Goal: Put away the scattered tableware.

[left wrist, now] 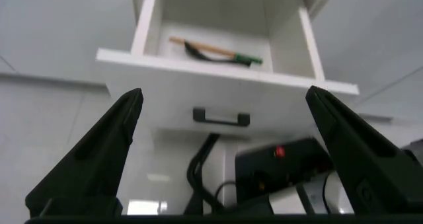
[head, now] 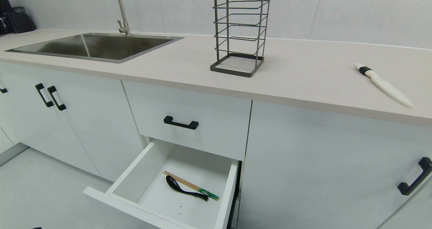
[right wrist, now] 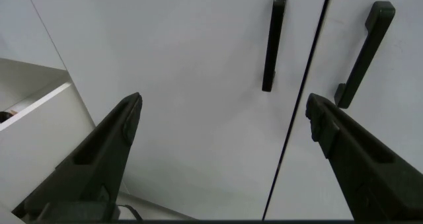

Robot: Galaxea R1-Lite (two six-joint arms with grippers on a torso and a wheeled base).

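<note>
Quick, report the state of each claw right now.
Left claw: open, holding nothing.
Right claw: open, holding nothing.

Place was a kitchen w/ fitted units.
Pale stone-look countertop (head: 303, 70) ran along a grey tiled wall (head: 354, 13), w/ a sunken stainless-steel sink (head: 111, 45) & curved metal tap (head: 119, 6); a dark wire rack (head: 231, 72) & white knife w/ a black band (head: 383, 84) sat on top. Below were white cabinet fronts (head: 320, 161) w/ black bar handles (head: 181, 123), and an open white drawer (head: 135, 207) held wooden chopsticks w/ green tips (head: 189, 185) & a black spoon (head: 184, 189).
</note>
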